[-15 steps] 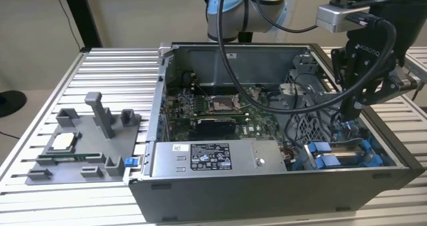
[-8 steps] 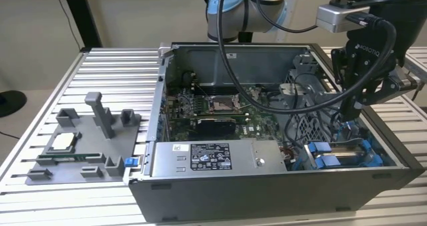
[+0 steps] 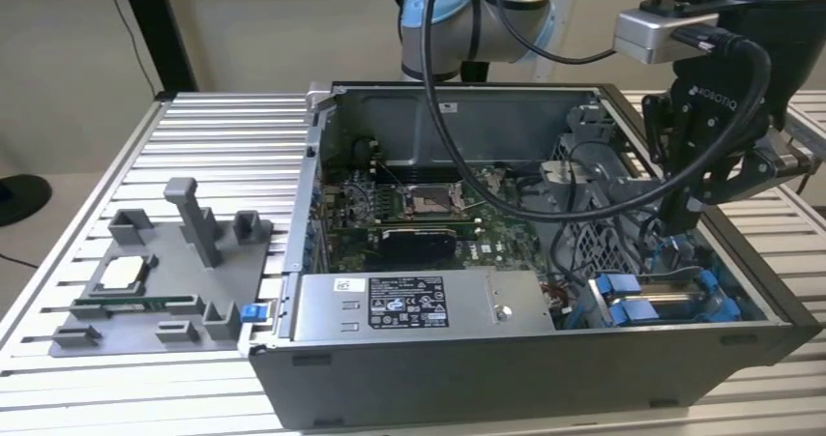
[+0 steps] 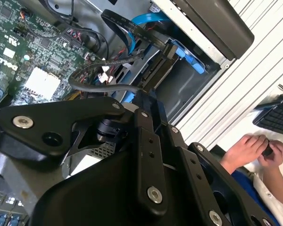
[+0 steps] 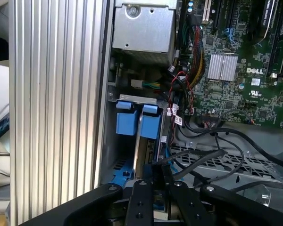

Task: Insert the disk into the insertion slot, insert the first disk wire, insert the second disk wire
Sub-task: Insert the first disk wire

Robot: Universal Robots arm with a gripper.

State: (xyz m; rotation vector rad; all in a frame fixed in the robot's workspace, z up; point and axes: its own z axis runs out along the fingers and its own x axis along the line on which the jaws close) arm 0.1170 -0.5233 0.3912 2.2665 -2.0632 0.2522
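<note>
Close under the wrist cameras, the tool (image 5: 158,175) hangs low inside the open computer case (image 3: 543,359), at one end of the insertion slot (image 3: 604,247), with loose black wires (image 5: 212,153) running close beside it. Whether it is spread, pressed together or pinching a wire end I cannot tell, since its own dark links mask the tip. Just beyond it the disk (image 5: 151,126) appears to sit on edge inside the slot, its blue frame tabs side by side near the case wall. From that I judge the first step done and the work now at one of the two disk wires, though which one I cannot say. A blue flat cable (image 4: 146,19) arches over the disk's end in the second wrist view, not touching the tool. The next move, as I judge it, calls for a connector lined up square with the disk's socket and pressed home gently, with the slack wires kept out of the way. Farther in lie the green motherboard (image 5: 236,94) and the grey box (image 3: 406,305) with its black-and-white sticker. Outside the case, on the slatted counter (image 3: 220,136), stands the grey fixture tray (image 3: 155,281). Farthest off, a person's hands (image 4: 254,148) rest near a keyboard (image 4: 276,113).
</note>
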